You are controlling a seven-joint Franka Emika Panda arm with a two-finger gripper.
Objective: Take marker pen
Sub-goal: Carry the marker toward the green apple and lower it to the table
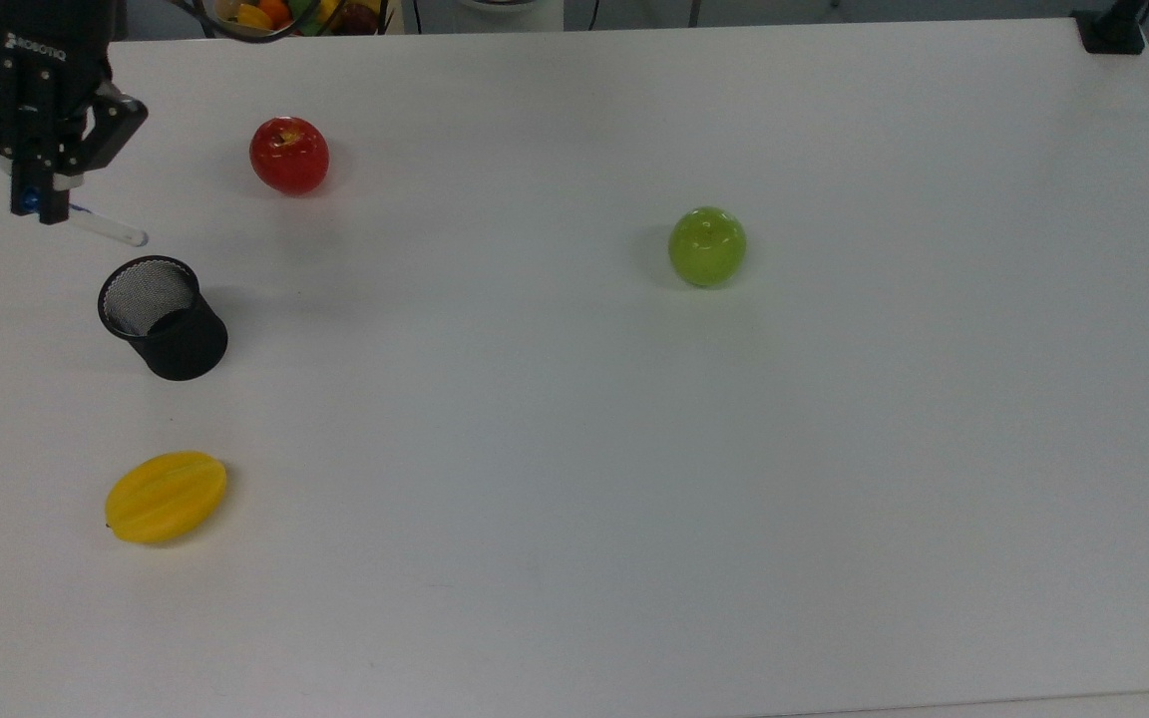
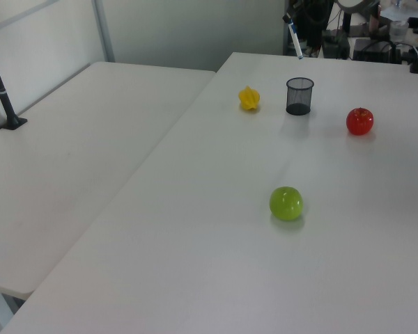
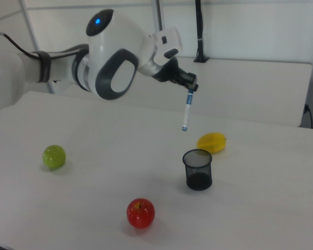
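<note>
1. Marker [image 3: 186, 112] hangs in the air, gripped by its upper end in the gripper [image 3: 190, 87]; in the right view it points almost straight down, its lower tip well above the cup [image 3: 198, 169] and a little toward the right view's left of it.
2. Fingers are clamped on the marker's top end; in the top view the blue end sits between them [image 1: 32, 199] and the white barrel slants out toward the cup [image 1: 163, 317].
3. Cup stands upright on the table [image 1: 634, 449], with nothing showing inside its mesh wall.
4. Step in hand, as I judge it: the lift. The marker looks fully clear of the cup's rim, so the taking itself seems all but done.
5. Next move calls for holding the grip firm, since the marker is pinched at one end only and its long free part could swing or slip, and for carrying it away without dropping low over the cup.
6. Well apart on the table lie a red apple [image 1: 289, 155], a green apple [image 1: 707, 246] and a yellow fruit [image 1: 166, 496]; none is in the way.
</note>
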